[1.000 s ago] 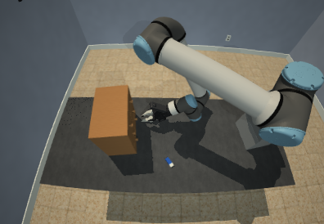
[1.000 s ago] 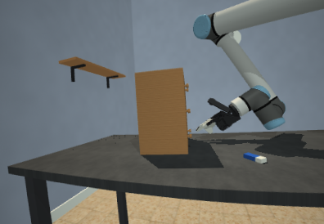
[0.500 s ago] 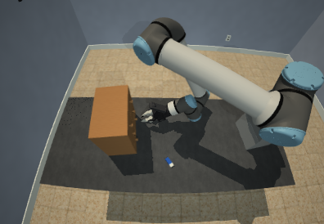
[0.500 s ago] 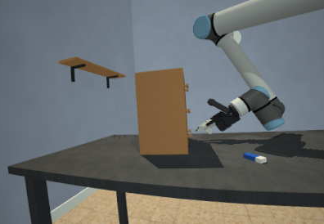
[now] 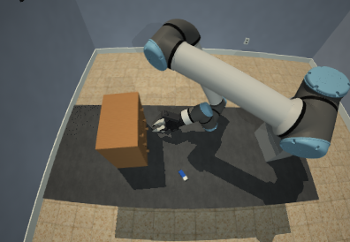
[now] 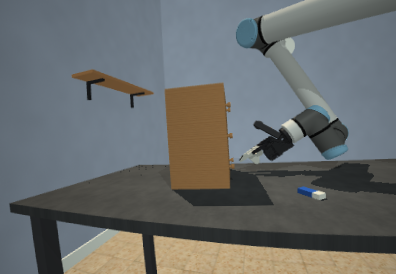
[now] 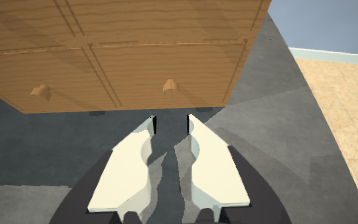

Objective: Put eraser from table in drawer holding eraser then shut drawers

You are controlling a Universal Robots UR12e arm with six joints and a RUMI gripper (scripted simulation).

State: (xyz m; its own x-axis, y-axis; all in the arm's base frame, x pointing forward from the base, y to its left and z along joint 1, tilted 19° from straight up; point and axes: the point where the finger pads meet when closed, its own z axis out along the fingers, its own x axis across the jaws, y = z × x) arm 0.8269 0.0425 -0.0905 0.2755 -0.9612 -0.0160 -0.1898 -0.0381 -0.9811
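The wooden chest stands upright on the dark table, with all its drawers shut; it also shows in the side view. My gripper is just in front of the chest's bottom row of knobs, low over the table. In the wrist view the white fingers stand a small gap apart with nothing between them. They point at a bottom drawer knob, a short way short of it. A second knob is to the left. The blue and white eraser lies on the table away from the gripper, and also shows in the side view.
A wall shelf hangs behind the chest. The arm's base stands on the table at the right. The table edge lies in front of the eraser.
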